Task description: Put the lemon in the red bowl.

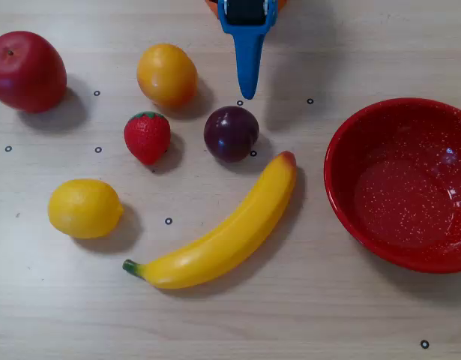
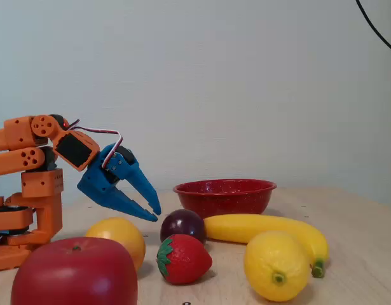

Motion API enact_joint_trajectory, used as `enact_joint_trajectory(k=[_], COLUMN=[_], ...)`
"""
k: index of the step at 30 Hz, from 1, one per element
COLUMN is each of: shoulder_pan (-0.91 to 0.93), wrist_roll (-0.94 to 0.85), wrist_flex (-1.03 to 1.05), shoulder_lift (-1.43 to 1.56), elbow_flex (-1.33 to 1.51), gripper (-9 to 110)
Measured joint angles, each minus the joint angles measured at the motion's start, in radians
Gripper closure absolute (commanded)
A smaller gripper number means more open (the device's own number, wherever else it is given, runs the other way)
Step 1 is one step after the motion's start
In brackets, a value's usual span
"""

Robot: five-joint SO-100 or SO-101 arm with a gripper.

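Yellow lemon (image 1: 85, 208): it lies on the wooden table (image 1: 290, 315), at the left of the overhead view and below the strawberry (image 1: 148, 136); in the fixed view it sits near the camera at lower right, nub end forward.
Red bowl (image 1: 342, 202): it stands at the right edge of the overhead view, empty, well apart from the lemon, with the banana (image 1: 226, 236) lying between them.
Gripper (image 2: 154, 214): the blue fingers are parted a little at the tips, as the fixed view shows, and they hold nothing. It hovers above the table, pointing down and forward, just behind the plum (image 1: 231, 133). The overhead view shows only one blue finger, edge-on.
Neighbours: an orange (image 1: 166, 75) and a red apple (image 1: 25, 70) sit along the far side; the plum lies near the banana's tip.
Handling, as a judgement: the lemon looks like a hollow plastic toy, so probably light and stiff, with a smooth, slightly glossy skin that may slip. Its oval body would likely roll if nudged from one side.
Where to take hold: across the narrow middle of the oval, one finger on each long flank, not over the tapered ends. The jaws would need to open much wider than now.
Risk: a glancing touch could send it rolling towards the strawberry or banana.
Progress: the lemon is untouched and the grasp not yet begun.
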Motion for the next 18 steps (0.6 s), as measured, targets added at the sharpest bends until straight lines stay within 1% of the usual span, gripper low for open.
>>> enact_joint_trajectory(k=[18], shoulder_pan=[0.0], wrist_roll=[0.0], wrist_flex=[0.009], shoulder_lift=[0.0], elbow_flex=[0.0], gripper=[101])
